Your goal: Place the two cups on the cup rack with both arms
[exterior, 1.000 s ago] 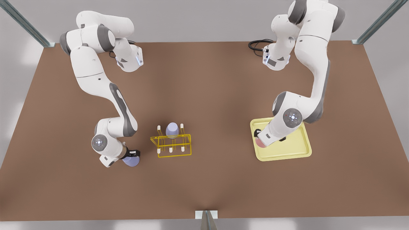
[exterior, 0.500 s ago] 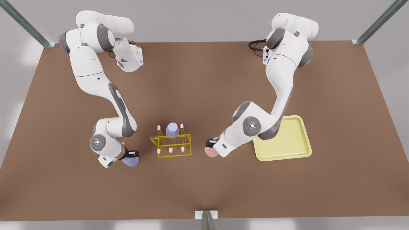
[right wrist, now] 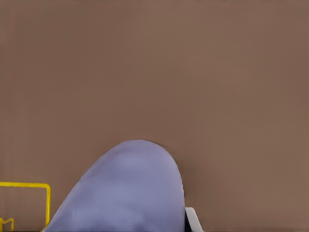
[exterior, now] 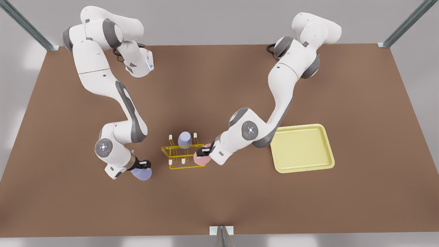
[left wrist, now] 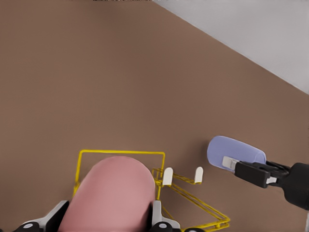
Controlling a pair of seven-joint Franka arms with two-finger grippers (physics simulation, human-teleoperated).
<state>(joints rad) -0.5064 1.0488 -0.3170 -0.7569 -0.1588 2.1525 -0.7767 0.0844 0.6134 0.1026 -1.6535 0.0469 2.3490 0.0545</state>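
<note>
The pink cup (left wrist: 113,193) hides part of the yellow rack (left wrist: 159,181). The lavender cup (right wrist: 123,191) is cut off at the picture's edge.

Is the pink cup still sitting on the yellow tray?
No: the pink cup is held by the left gripper at the cup rack, away from the tray.

You see even, diffuse light on the table (exterior: 219,206); faint shadows beneath the arms, no glare, edges undistorted.
</note>
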